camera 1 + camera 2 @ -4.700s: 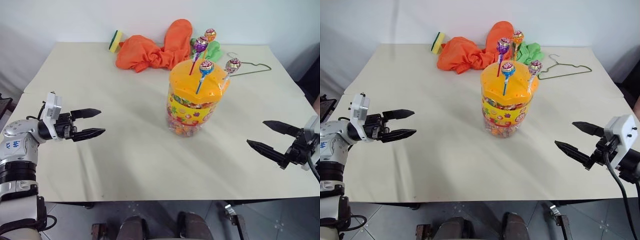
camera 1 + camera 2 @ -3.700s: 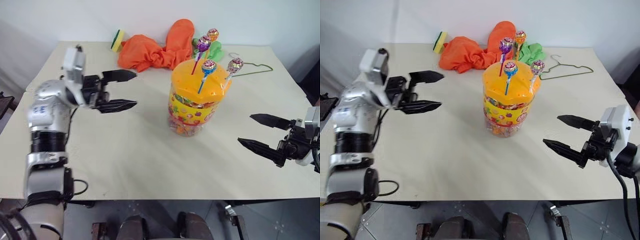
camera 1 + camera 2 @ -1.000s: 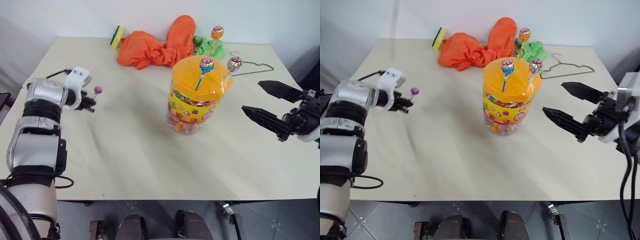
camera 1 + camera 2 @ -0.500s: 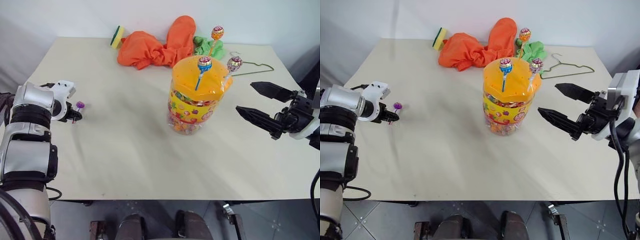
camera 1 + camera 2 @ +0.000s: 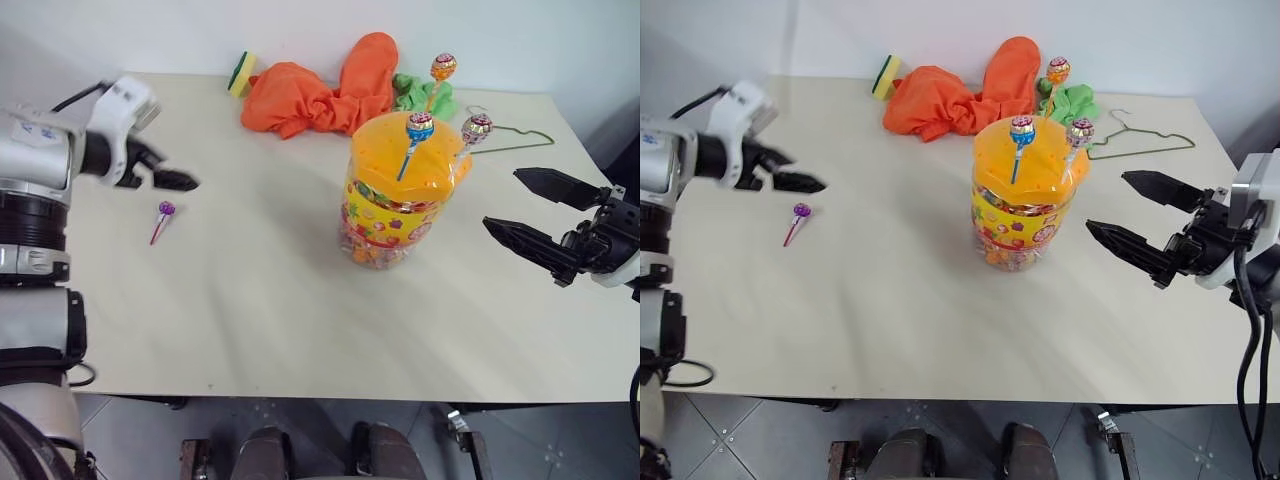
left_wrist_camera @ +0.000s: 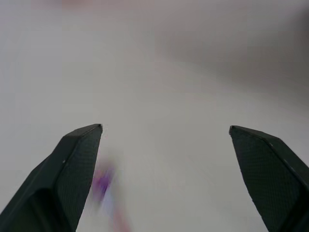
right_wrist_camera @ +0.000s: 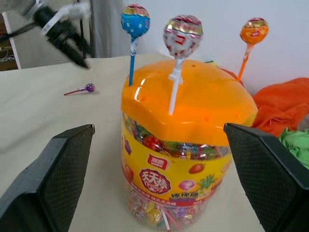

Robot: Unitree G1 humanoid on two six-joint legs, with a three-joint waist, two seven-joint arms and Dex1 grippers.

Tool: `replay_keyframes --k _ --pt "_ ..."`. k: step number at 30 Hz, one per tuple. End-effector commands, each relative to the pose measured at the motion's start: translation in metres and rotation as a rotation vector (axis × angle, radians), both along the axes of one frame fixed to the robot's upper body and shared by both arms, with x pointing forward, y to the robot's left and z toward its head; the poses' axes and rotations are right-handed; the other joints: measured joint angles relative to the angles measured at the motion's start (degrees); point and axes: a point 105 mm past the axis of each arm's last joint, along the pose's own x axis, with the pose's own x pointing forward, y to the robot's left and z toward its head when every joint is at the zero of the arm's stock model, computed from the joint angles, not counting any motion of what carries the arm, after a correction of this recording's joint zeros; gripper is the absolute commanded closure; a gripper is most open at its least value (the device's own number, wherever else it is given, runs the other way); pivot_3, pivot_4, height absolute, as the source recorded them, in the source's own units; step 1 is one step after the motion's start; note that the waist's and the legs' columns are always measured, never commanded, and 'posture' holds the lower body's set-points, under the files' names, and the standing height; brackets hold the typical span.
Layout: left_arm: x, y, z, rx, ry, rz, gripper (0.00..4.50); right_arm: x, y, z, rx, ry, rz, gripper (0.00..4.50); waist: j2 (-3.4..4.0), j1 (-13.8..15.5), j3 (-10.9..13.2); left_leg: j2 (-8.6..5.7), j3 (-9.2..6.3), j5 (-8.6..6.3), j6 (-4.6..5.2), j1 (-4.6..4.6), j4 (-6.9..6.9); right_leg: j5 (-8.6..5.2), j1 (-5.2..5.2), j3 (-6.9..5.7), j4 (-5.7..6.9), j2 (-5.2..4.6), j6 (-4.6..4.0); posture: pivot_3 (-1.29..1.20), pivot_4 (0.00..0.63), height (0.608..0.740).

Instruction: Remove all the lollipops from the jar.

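One lollipop out on the table, three in the jar lid.
Left wrist view blurred: purple lollipop (image 5: 165, 210) just a smear by one finger. Left gripper (image 5: 178, 181) spread wide, empty, raised just past the purple one lying flat on table (image 5: 260, 300). Right gripper (image 5: 530, 210) also wide, empty, beside jar (image 5: 395, 205), not touching. Blue (image 5: 420, 125), silver-pink (image 5: 476, 126), orange (image 5: 443, 67) lollipops upright in lid.

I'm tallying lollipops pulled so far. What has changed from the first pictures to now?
The left gripper pulled the purple lollipop out of the jar, laid it on the table and has opened and lifted away. The blue, silver and orange lollipops stay in the lid; the right gripper remains open.
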Motion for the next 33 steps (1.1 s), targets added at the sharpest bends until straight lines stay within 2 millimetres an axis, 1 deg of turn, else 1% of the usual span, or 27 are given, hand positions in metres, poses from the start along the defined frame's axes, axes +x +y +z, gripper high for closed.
replay_keyframes --k 1,4,5,8,11,15,17,19,22,25,30,33 --pt "-0.019 -0.038 0.033 -0.116 -0.275 -0.317 0.03 -0.007 -0.003 0.012 -0.001 -0.06 -0.027 0.0 0.01 -0.4 0.0 0.01 -0.01 0.0 0.0 -0.01 0.01 0.0 0.0 0.0 0.01 0.01 0.0 0.0 0.15 0.74" --pt "-0.028 -0.062 0.031 -0.191 -0.336 -0.523 0.03 -0.009 -0.005 0.012 0.005 -0.065 -0.043 0.0 0.02 -0.6 0.0 0.01 -0.01 0.0 0.0 0.0 0.01 0.0 -0.02 -0.02 0.05 0.03 0.0 0.0 0.15 0.74" --pt "-0.036 -0.074 0.032 -0.234 -0.367 -0.637 0.03 -0.01 -0.005 0.012 0.006 -0.068 -0.047 0.0 0.02 -0.7 0.0 0.01 -0.01 0.0 0.0 0.0 0.02 0.0 -0.02 -0.02 0.05 0.05 0.0 0.0 0.15 0.74" --pt "-0.048 -0.099 0.026 -0.281 -0.397 -0.849 0.03 -0.011 -0.007 0.013 0.008 -0.076 -0.062 0.0 0.01 -0.6 0.0 0.01 0.02 0.0 0.0 -0.01 0.04 0.0 -0.02 -0.02 0.04 0.05 0.0 0.0 0.15 0.74" --pt "-0.052 -0.123 0.024 -0.322 -0.385 -0.964 0.03 -0.013 -0.007 0.013 0.009 -0.081 -0.076 0.0 0.01 -0.5 0.0 0.0 0.03 0.0 0.01 -0.01 0.04 0.0 -0.01 -0.01 0.03 0.05 0.0 0.0 0.15 0.74" --pt "-0.047 -0.148 0.019 -0.343 -0.363 -1.017 0.03 -0.018 -0.008 0.012 0.021 -0.086 -0.097 0.0 0.01 -0.3 0.0 -0.01 0.0 -0.03 0.05 -0.05 0.1 0.01 0.02 -0.03 0.01 0.04 0.02 0.0 0.15 0.74" --pt "-0.045 -0.157 0.018 -0.346 -0.357 -1.039 0.03 -0.02 -0.008 0.011 0.029 -0.087 -0.105 0.0 0.01 -0.4 0.0 -0.01 -0.01 -0.03 0.05 -0.06 0.1 0.01 0.01 -0.04 0.01 0.04 0.02 0.0 0.15 0.74" --pt "-0.046 -0.17 0.018 -0.361 -0.337 -1.073 0.03 -0.023 -0.009 0.009 0.036 -0.079 -0.118 0.0 0.01 -0.5 0.0 -0.01 0.0 -0.03 0.06 -0.06 0.07 0.01 0.0 -0.03 0.01 0.04 0.02 0.0 0.15 0.74" --pt "-0.047 -0.185 0.019 -0.364 -0.315 -1.108 0.03 -0.027 -0.01 0.008 0.04 -0.078 -0.135 0.0 0.01 -0.4 0.0 -0.02 -0.01 -0.03 0.06 -0.06 0.07 0.01 0.01 -0.04 0.0 0.04 0.02 0.0 0.15 0.74" --pt "-0.048 -0.199 0.013 -0.34 -0.264 -1.141 0.03 -0.031 -0.012 0.008 0.053 -0.089 -0.166 0.0 0.01 -0.4 0.0 -0.02 -0.02 -0.04 0.07 -0.07 0.07 0.01 0.01 -0.04 -0.01 0.04 0.02 0.0 0.15 0.74" --pt "-0.039 -0.215 0.006 -0.295 -0.21 -1.08 0.03 -0.038 -0.013 0.005 0.065 -0.096 -0.205 0.0 0.01 -0.3 0.0 -0.02 -0.03 -0.04 0.07 -0.07 0.06 0.01 0.01 -0.04 -0.04 0.04 0.02 0.0 0.15 0.74" --pt "-0.041 -0.215 0.006 -0.274 -0.21 -1.1 0.66 -0.043 -0.014 0.004 0.073 -0.096 -0.223 0.0 0.03 -0.3 0.0 -0.03 -0.05 -0.04 0.08 -0.06 0.06 0.01 0.03 -0.03 -0.04 0.04 0.02 0.0 0.15 0.74"
